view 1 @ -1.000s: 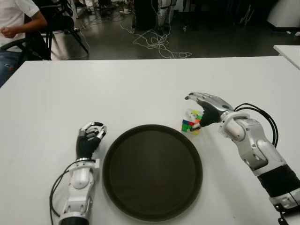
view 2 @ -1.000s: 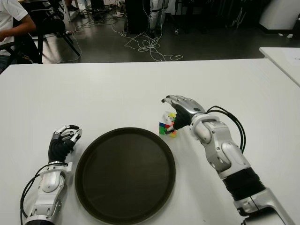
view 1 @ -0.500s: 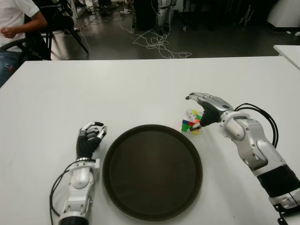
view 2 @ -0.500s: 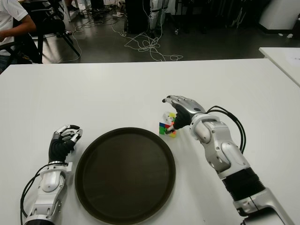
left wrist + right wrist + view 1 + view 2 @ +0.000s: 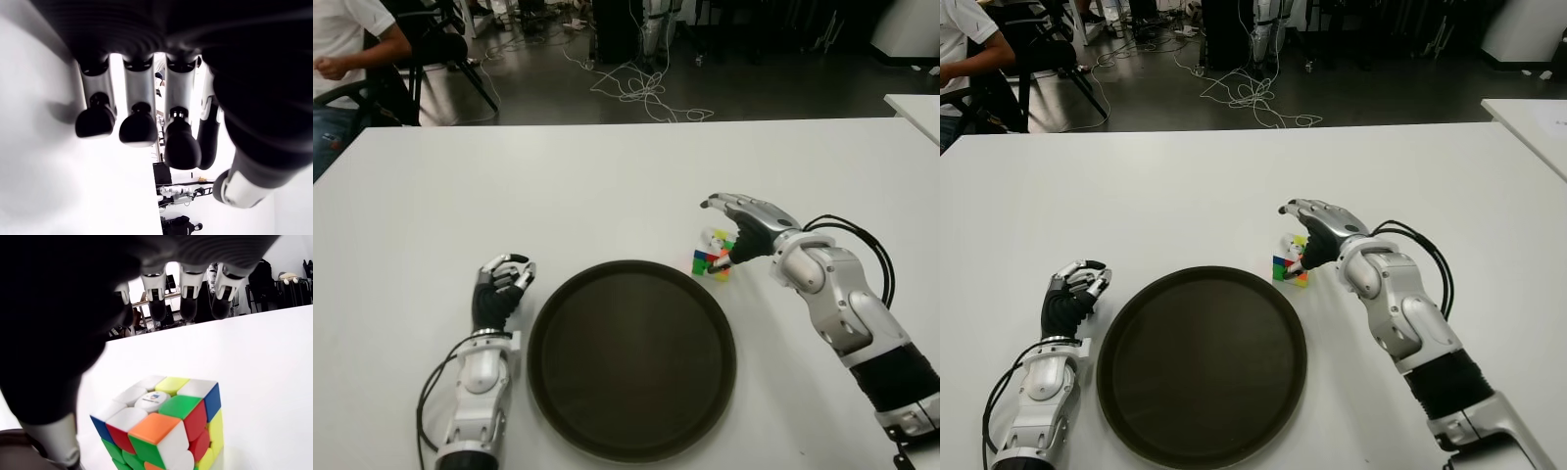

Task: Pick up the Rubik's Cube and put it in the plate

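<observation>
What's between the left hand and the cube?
The plate: in the eye views it lies between the left hand and the cube.

You can see the Rubik's Cube (image 5: 715, 257) sitting on the white surface (image 5: 607, 186), just past the far right edge of the plate (image 5: 631, 357). It is a small mixed-up cube with green, red, yellow, white, blue and orange squares, and a little round sticker on a white square on top. It is turned so one corner points toward you. It is not in the plate. The plate is big, round and dark brown, with a low rim, and it lies flat with nothing in it.
</observation>
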Robot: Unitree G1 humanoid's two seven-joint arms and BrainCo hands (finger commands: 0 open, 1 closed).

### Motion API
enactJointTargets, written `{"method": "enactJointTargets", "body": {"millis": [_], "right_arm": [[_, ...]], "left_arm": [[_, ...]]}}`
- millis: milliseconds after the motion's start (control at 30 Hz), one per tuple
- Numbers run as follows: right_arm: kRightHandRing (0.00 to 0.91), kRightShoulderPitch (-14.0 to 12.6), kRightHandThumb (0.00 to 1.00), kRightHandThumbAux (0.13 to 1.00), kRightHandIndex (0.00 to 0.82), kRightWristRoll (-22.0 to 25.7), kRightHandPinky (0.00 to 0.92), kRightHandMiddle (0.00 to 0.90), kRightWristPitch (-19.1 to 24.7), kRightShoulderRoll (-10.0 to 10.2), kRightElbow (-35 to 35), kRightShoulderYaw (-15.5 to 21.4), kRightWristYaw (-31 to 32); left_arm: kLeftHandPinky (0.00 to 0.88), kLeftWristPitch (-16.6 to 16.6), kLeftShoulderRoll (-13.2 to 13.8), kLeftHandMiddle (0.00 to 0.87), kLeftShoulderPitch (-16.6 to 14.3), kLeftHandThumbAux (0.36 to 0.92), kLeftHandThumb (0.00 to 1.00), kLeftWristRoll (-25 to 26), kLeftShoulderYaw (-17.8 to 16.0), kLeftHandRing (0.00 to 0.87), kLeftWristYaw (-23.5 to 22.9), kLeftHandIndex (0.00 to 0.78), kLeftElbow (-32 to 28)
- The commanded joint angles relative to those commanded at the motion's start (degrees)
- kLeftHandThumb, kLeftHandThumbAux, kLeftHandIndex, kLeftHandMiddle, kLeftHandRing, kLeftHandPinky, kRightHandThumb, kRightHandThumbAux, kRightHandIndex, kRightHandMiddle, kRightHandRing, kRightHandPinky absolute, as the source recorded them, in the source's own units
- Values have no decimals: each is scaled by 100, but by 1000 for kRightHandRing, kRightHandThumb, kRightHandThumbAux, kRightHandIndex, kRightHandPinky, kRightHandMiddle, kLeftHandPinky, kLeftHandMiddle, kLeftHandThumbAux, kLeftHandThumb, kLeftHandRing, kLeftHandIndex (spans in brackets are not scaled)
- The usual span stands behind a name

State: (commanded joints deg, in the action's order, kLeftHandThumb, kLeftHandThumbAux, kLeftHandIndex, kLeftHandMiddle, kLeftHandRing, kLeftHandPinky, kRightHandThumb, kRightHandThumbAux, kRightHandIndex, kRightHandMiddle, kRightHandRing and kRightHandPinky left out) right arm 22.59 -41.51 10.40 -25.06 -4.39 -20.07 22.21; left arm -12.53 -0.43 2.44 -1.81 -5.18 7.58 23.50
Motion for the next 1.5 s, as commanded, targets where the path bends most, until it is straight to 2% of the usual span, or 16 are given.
{"method": "enactJointTargets", "body": {"millis": [333,767,1033,1500], "right_arm": [[0,70,0,759,0,-8,0,0,-198,-25,-245,-54,-72],[0,97,0,712,0,-43,0,0,-342,-47,-399,-90,-114],[0,115,0,705,0,-70,0,0,-273,-62,-406,-157,-4],[0,114,0,694,0,-25,0,0,-124,-19,-440,-212,142]], "left_arm": [[801,-48,-13,807,-23,708,704,62,-21,825,-46,443,40],[806,-96,-20,810,20,707,705,3,16,827,0,443,-10],[801,-182,-4,803,2,708,704,-43,21,823,52,443,66],[804,-97,-5,807,-23,707,705,-26,-12,826,57,443,93]]}}
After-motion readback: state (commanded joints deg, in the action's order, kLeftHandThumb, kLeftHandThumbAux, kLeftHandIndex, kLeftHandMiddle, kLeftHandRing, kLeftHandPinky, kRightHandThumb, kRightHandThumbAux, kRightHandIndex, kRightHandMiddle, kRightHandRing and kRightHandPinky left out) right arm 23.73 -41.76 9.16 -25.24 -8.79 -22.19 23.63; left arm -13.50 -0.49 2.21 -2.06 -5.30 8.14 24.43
